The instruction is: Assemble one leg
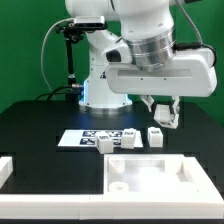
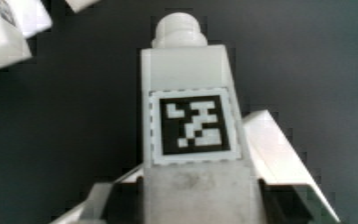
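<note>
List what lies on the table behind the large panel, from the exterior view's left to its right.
Leftmost leg → middle leg → rightmost leg. Left out: the marker board, overlapping the first two, and the held leg in the jaws above the rightmost.

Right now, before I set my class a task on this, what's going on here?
The robot arm's hand is shut on one white leg, with its tag facing the wrist camera and its peg pointing away from the hand. It appears to hang well above the black table. Other legs sit by the marker board, and the large white panel lies nearer the exterior camera.
</note>
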You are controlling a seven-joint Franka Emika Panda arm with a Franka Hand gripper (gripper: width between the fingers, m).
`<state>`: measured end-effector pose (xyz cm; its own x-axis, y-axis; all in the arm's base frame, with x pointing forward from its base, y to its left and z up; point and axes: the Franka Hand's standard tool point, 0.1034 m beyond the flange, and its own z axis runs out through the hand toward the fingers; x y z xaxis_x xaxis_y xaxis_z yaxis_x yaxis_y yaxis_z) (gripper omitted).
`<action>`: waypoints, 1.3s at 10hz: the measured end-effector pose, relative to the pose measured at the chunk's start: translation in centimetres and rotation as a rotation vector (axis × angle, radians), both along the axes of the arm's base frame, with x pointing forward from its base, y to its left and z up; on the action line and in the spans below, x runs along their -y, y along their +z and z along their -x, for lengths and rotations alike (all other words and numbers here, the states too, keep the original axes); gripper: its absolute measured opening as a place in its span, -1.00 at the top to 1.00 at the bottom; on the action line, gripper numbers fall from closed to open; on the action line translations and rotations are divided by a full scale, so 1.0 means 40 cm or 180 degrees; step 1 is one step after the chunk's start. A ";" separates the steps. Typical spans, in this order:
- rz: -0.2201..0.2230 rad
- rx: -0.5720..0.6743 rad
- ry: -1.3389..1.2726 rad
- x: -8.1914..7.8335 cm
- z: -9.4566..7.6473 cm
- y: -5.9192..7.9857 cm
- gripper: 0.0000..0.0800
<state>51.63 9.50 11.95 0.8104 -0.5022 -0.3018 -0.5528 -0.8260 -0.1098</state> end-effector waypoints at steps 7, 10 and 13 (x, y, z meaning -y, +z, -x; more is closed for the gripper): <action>0.0393 0.1338 0.0159 0.039 -0.222 0.099 0.28; 0.0520 0.1885 0.0100 -0.002 -0.230 0.089 0.28; 0.0798 0.2419 0.0377 -0.004 -0.271 0.049 0.28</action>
<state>62.49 9.64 13.91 0.8008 -0.3799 0.4631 -0.3088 -0.9243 -0.2243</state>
